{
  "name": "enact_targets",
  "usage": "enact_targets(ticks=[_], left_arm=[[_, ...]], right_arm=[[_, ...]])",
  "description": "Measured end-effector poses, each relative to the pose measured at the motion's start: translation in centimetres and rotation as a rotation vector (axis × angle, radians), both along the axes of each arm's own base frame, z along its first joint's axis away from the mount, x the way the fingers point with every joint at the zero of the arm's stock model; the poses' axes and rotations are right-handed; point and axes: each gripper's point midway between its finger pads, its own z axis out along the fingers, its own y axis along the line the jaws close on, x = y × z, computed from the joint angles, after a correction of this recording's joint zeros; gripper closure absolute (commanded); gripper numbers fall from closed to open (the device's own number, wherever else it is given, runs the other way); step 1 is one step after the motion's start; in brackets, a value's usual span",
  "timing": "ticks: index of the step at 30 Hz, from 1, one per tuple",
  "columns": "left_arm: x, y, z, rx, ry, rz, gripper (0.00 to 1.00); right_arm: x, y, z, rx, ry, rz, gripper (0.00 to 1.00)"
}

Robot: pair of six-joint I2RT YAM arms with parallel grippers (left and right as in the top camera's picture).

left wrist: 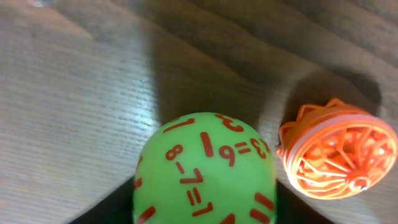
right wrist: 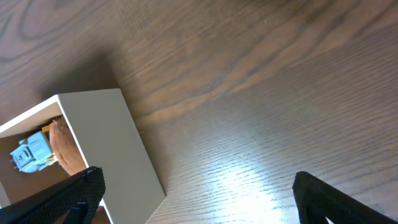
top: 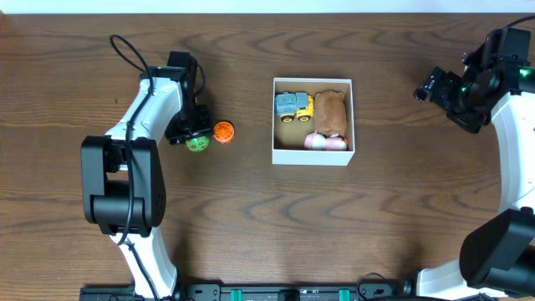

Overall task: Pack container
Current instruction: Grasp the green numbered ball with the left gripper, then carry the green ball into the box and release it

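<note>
A: Left wrist first. What fills the lens?
B: A green ball (left wrist: 202, 171) printed with red sums sits hard against the camera. An orange ribbed ball (left wrist: 336, 152) lies just beside it on the wooden table (left wrist: 74, 93). The fingers barely show, so I cannot tell whether the ball is clamped or only straddled.
A: And overhead?
B: The left gripper (top: 196, 136) sits right over that green ball, with the arm bent round and the wrist pointing down. The container (top: 311, 156) stands mid-table, well apart to its right. It holds a blue and yellow truck (top: 292, 105), a brown soft toy (top: 330, 113) and a pink toy (top: 324, 142). The right gripper (top: 435, 86) hangs out on the other side of the box, tilted towards it.
A: Right wrist?
B: Its fingertips sit at the lower corners, spread wide with nothing between them. The box's white wall is at left.
A: Which step, then?
B: Picking up the green ball, I'd judge. Next it needs a firm hold, a lift, and a carry across to the bare patch of cardboard.
</note>
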Motion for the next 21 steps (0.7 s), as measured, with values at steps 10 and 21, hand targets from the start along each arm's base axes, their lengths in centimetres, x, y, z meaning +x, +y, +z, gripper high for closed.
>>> enact_targets(ticks=[10,21], left_arm=[[-1.1,-0.1,1.9,0.008,0.024,-0.035,0.8],[2.8,-11.1,19.9,-0.084,-0.562,-0.341,0.8]], right_arm=[[0.0,0.0,0.0,0.0,0.0,0.0,0.01],[0.0,0.0,0.0,0.0,0.0,0.0,0.01]])
